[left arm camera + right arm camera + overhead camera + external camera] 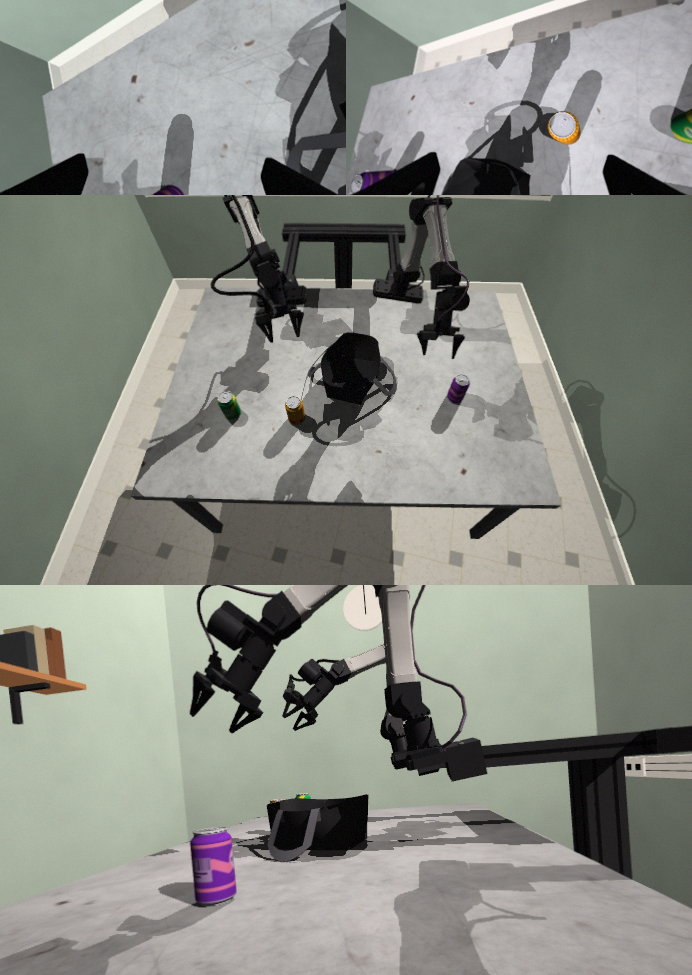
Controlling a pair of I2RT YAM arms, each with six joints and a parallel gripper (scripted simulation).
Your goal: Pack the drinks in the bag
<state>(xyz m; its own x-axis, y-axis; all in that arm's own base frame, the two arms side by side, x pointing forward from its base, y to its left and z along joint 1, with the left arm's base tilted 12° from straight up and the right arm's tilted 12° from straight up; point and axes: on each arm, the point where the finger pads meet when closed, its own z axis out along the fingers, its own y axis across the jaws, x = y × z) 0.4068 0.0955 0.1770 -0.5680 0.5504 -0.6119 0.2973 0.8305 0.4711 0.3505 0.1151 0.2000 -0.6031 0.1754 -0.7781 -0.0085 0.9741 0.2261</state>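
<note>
Overall, left claw (439, 355) (212, 724) (175, 159) open, nothing between tips; right claw (285, 338) (289, 723) (521, 156) likewise. Purple can (458, 390) (214, 867) (169, 191) (378, 179) upright on worktop (410, 475) (325, 925) (196, 87) (446, 104), off canvas bag's (350, 365) (345, 825) (481, 178) left-arm side. Orange can (295, 411) (564, 128), green can (230, 406) (303, 796) (682, 127) off bag's right-arm side, green farther. Cans probably weighty if full, slick, thin-walled; grip mid-body. Bag likely floppy; avoid pressing walls. Silvery lids; purple body pink-banded; bag black, walls up.

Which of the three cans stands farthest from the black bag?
The green can, beyond the orange one; the purple can is alone on the bag's other side.
</note>
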